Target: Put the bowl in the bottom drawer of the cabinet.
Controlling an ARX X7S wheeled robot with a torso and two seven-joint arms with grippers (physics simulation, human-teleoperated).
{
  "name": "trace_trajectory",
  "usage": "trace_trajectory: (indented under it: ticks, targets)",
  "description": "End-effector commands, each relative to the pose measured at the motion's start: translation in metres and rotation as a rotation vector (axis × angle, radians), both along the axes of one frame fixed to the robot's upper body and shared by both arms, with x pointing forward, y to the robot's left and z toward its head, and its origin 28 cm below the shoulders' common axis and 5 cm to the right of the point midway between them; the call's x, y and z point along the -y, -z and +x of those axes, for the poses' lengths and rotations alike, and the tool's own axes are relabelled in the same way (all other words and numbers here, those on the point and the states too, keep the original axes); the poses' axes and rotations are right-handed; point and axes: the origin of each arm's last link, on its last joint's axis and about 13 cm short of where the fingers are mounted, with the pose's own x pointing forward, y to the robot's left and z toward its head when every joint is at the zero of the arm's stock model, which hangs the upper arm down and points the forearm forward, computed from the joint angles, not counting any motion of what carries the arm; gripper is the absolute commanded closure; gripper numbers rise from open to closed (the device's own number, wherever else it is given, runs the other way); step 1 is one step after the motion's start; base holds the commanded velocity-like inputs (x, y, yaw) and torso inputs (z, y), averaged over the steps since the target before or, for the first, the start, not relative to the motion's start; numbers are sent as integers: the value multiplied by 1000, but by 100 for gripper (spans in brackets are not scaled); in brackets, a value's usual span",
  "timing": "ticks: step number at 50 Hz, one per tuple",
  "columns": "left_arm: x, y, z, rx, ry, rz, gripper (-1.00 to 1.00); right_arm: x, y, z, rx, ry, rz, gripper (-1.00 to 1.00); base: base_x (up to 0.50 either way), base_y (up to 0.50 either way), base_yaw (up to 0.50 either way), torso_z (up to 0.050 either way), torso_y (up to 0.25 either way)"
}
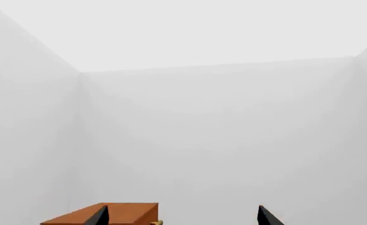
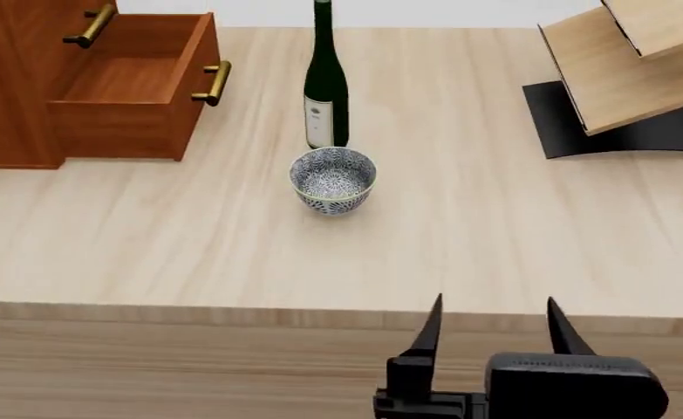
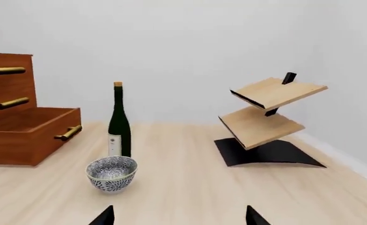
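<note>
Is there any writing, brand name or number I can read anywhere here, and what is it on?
Nothing here can be read.
The wine bottle has a pale label, but any print on it is too small and blurred to make out.
The bowl shows only a blue-grey pattern, no words.
The cabinet and wooden rack carry no markings.

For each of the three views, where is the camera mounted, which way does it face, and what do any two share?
Head: looks down over the table at the bowl, with the right gripper showing.
Left wrist: faces blank walls; left gripper tips and cabinet top show.
Right wrist: low, faces the bowl, bottle, rack.
Head and right wrist views share the open bottom drawer.
</note>
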Motion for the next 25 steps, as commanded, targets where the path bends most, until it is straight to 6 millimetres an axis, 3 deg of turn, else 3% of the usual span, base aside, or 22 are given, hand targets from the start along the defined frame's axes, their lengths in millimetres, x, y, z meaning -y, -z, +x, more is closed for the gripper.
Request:
trace_trajectory:
  ticks: [1, 17, 25]
  targets:
    - [0, -25, -13, 74, -3, 40, -100, 6, -32, 11, 29, 15, -43, -100, 0, 0, 0, 0, 0]
    - [-7, -47, -23, 136, -47, 29, -100, 13, -70, 20, 58, 34, -69, -100, 0, 0, 0, 0, 0]
    - [-6, -53, -30, 159, -37, 40, -100, 13, -73, 18, 59, 27, -60, -100, 0, 0, 0, 0, 0]
